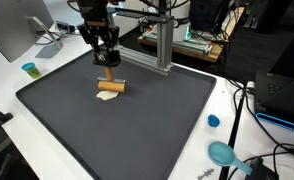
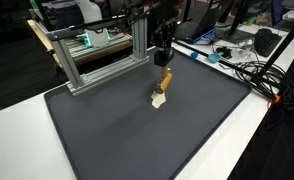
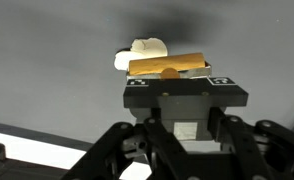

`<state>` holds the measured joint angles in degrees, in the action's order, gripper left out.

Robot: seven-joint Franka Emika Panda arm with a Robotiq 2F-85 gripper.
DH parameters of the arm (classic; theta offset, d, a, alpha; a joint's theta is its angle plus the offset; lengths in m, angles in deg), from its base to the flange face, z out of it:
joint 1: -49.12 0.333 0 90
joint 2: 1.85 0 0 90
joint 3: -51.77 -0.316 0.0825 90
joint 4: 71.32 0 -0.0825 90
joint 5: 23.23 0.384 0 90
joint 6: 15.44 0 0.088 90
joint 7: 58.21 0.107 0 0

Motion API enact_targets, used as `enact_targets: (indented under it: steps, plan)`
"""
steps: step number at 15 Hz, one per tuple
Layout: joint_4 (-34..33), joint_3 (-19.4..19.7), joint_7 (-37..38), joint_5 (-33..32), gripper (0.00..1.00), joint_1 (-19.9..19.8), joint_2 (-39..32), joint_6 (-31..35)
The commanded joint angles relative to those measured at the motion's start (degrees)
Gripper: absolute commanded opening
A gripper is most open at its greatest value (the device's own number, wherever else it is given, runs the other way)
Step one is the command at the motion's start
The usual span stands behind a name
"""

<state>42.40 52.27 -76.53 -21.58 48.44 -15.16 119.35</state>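
A white tabletop [image 1: 235,100] is largely covered by one dark mat [image 1: 137,135]. One aluminium frame [image 1: 159,45] stands at the mat's far edge.

One claw [image 1: 108,64] is held over the far part of the mat, in front of the frame, and is clenched on one tan roller [image 1: 114,85]. In the wrist view the roller is seen lying crosswise beyond the fingertips. Directly under the roller lies one cream piece [image 1: 107,96], flat on the mat. Whether the two are touching or narrowly apart cannot be told.

Three small things are set on the tabletop off the mat, well apart from the claw:
- one teal cup [image 1: 29,70]
- one teal scoop [image 1: 223,153]
- one blue cap [image 1: 213,121]

As for the work in hand, the grasp is judged to be done, since the roller is gripped and has been brought over the cream piece. The roller has not yet been let go, and the cream piece is not gripped at all. No second roller and no second cream piece are seen in any view.
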Motion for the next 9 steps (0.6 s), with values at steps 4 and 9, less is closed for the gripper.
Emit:
enact_targets:
  steps: [4,9]
  plan:
    - [-4.8,-1.6,-4.6,8.0,0.22,-4.8,-4.6,0.2]
    - [-6.1,-1.5,-3.9,6.6,0.22,-5.9,-5.4,0.3]
